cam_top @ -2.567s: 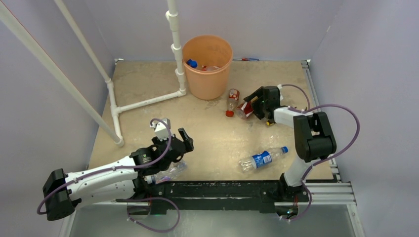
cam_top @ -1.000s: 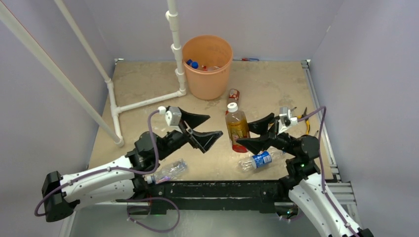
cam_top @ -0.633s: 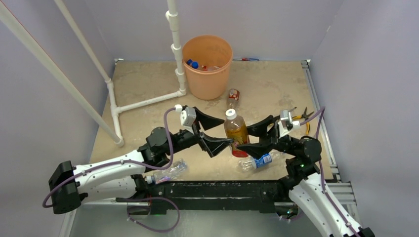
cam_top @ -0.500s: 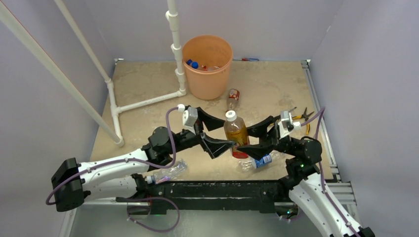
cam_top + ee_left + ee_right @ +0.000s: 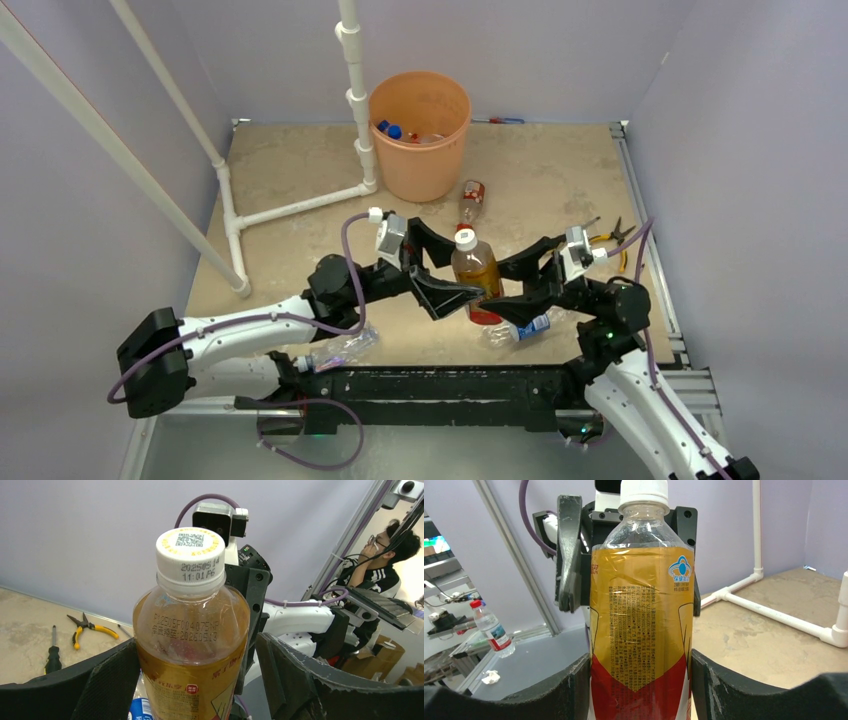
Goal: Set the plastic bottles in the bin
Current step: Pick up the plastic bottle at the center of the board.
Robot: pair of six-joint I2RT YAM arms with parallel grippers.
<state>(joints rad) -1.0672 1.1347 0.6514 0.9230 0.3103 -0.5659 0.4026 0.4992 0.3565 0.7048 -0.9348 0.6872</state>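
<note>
at centre, right tool (image 5: pixel 492 288) clamped on amber bottle (image 5: pixel 475 268) — left tool (image 5: pixel 465 275) spread around it; pepsi bottle (image 5: pixel 528 326) beneath.

Beige table (image 5: pixel 290 170) — bin (image 5: pixel 420 140), pipe frame (image 5: pixel 300 206), red-label bottle (image 5: pixel 472 198), Pepsi bottle (image 5: pixel 532 326), clear bottle (image 5: pixel 340 350), pliers (image 5: pixel 612 236).

White pipe frame (image 5: pixel 300 205) far L; pliers (image 5: pixel 92 626) & screwdriver (image 5: pixel 52 652) R side of table (image 5: pixel 290 160).

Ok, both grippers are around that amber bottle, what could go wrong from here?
The left gripper looks open, with a gap beside the amber bottle, so if the right gripper lets go early, it may drop. The carry to the bin passes near the white pipe frame, so the arm or bottle might clip it.
</note>
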